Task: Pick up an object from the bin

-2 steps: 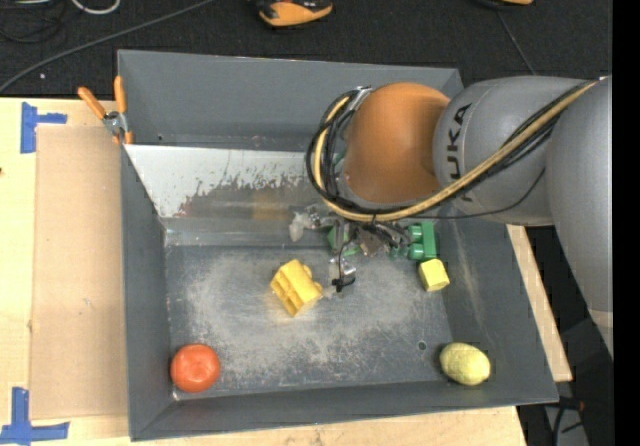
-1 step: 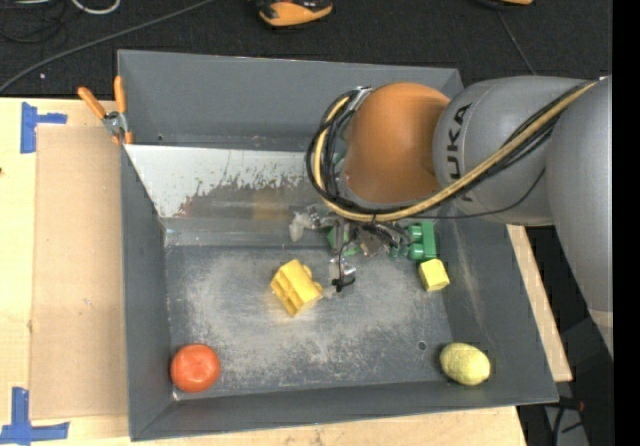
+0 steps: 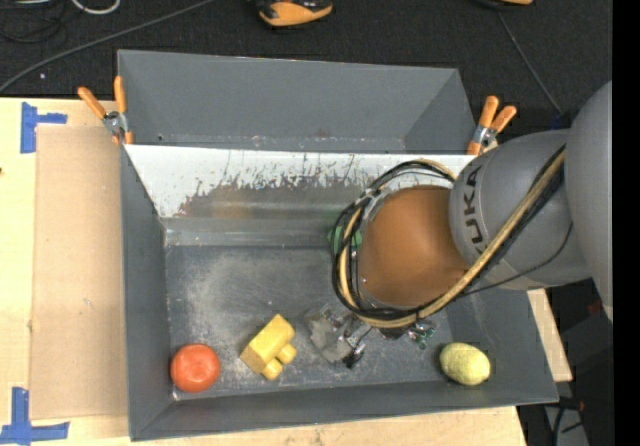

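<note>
- Along the near wall of the bin (image 3: 250, 274) lie an orange-red round fruit (image 3: 195, 367) at the left, a yellow block (image 3: 268, 346) near it, and a yellow-green lemon (image 3: 465, 363) at the right.
- The gripper (image 3: 338, 338) sits low over the floor, just right of the yellow block and well apart from the lemon. I cannot tell how wide it stands.
- Behind it, the arm (image 3: 520, 214) reaches in from the right and bends downward, its orange cover (image 3: 405, 239) ringed by cables (image 3: 345, 244).

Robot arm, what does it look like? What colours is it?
The arm is big, round and smooth grey, with dark letters reading KUK on its side. An orange-brown dome cover sits at its wrist, ringed by black and yellow cables. Below it is a small grey metal gripper.
</note>
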You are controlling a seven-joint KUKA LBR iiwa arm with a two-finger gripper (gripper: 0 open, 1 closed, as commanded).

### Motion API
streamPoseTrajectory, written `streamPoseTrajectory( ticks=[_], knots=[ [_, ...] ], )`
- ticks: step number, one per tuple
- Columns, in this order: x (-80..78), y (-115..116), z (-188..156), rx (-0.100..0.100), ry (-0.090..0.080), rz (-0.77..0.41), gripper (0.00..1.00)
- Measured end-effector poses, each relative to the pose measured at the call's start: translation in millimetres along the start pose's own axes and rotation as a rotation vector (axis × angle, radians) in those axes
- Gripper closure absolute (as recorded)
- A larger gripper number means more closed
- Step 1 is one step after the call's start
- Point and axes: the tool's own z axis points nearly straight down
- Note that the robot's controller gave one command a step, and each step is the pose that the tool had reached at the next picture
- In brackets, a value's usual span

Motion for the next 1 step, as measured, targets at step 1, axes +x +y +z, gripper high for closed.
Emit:
streamPoseTrajectory(
  ticks=[1],
  knots=[
    [-0.1,0.1,0.0,0.000,0.000,-0.002,1.00]
  ],
)
